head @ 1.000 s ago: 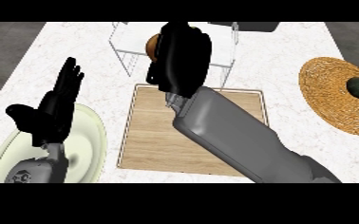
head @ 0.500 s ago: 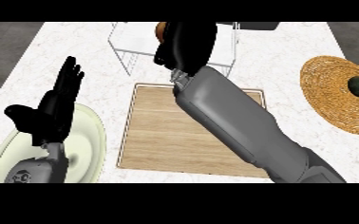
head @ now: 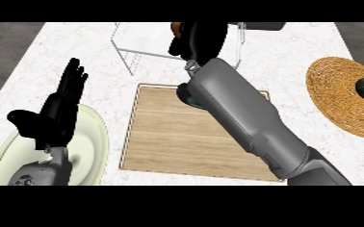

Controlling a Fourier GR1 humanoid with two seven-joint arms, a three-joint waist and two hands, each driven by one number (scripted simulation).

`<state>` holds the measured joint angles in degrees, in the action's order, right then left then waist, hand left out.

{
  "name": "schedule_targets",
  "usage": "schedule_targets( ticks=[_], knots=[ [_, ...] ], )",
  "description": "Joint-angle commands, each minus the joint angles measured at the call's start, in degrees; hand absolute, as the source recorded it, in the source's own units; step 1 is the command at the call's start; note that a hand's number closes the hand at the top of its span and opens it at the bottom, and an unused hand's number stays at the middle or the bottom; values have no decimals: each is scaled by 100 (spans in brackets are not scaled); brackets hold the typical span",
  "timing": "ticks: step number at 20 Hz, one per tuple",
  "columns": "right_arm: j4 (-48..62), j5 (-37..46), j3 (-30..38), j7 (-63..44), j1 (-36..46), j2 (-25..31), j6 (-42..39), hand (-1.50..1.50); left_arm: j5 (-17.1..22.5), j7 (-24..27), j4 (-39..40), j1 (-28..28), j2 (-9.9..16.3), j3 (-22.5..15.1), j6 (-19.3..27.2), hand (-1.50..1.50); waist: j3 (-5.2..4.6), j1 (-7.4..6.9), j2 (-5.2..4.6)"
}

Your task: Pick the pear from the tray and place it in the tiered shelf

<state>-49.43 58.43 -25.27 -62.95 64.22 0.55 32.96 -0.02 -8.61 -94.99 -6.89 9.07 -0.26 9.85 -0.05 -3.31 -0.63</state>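
Observation:
My right hand (head: 202, 41) is stretched out over the tiered shelf (head: 138, 45) at the back of the counter. Its fingers are curled round the brown pear (head: 175, 32), of which only a sliver shows at the hand's left side. The wooden tray (head: 177, 132) lies below in the middle of the counter, partly covered by my right forearm (head: 245, 120). My left hand (head: 60, 108) rests open with fingers up at the left, above a pale green plate (head: 96, 142).
A woven straw mat (head: 338, 94) lies at the right edge of the counter. A dark object (head: 266, 25) sits at the back right, beside the shelf. The counter's left edge runs slanted near my left hand.
My right hand has carried the pear farther back and to the right, over the shelf. The left hand has stayed where it was.

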Motion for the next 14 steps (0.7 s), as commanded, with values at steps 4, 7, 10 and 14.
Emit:
schedule_targets(
  ticks=[4,7,10,14],
  knots=[
    [1187,-272,349,-394,361,-53,1086,150,82,-15,-201,141,157,91,-172,0,1,-47,-10],
    [1166,-587,697,-95,181,-53,1756,150,57,6,-33,-14,97,119,-97,0,4,-65,-49],
    [1611,-1081,1015,474,328,-53,1695,-150,48,32,-62,73,-11,-3,-121,0,4,-49,-51],
    [1738,-1713,736,721,648,-54,1767,-150,127,-103,101,-257,62,174,-140,0,3,-69,-37]
  ],
)
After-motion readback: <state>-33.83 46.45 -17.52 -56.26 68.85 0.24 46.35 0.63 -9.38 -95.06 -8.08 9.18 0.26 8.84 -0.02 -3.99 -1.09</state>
